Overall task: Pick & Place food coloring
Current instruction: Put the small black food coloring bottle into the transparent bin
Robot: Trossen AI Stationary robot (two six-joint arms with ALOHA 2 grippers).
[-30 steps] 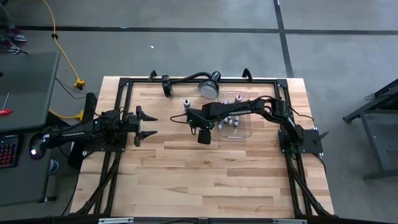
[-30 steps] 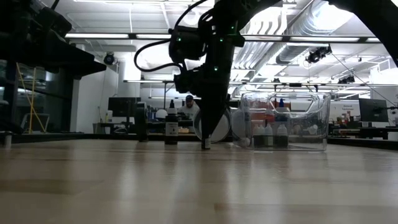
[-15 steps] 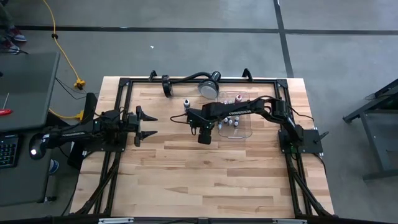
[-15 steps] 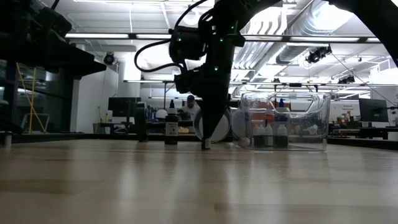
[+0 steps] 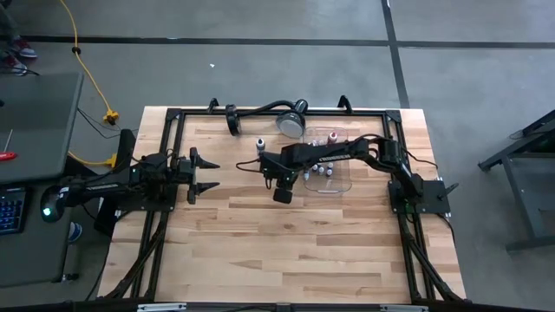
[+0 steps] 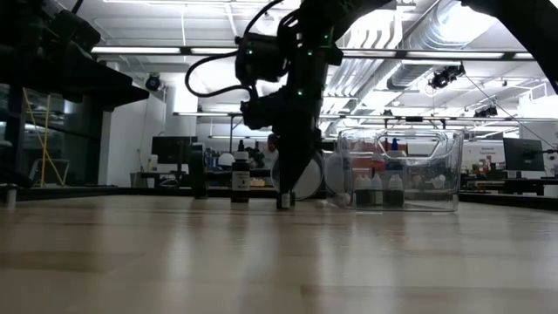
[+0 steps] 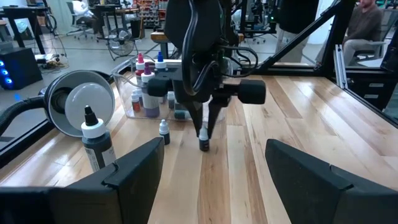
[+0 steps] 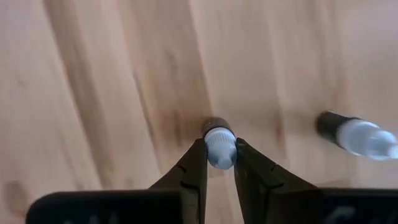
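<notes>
A tiny food coloring bottle [image 7: 203, 142] with a white cap and dark body stands upright on the wood table, left of the clear tray [image 5: 347, 179]. My right gripper [image 8: 219, 153] comes straight down on it and is shut on its cap; in the high view the gripper [image 5: 279, 179] hides the bottle. A second tiny bottle [image 7: 163, 132] stands close by, and several more sit inside the tray [image 7: 133, 94]. My left gripper [image 5: 206, 173] waits open at the table's left, level and pointing at the scene. My right gripper pinches the bottle's white cap [image 8: 219, 142] between its two fingers [image 8: 195, 163], one on each side. The fingers point down from above. The bottle stays upright with its base on the table [image 6: 283, 202].
A larger black dropper bottle [image 7: 96, 142] stands to the far left of the held one. A round silver lamp head [image 5: 292, 122] on a black gooseneck lies at the far edge. A black frame borders the table [image 5: 260, 251], whose near half is bare wood.
My right gripper's wrist has tipped slightly toward the table's left and near side, while its fingertips stay at the small bottle. The bottle remains standing on the table.
</notes>
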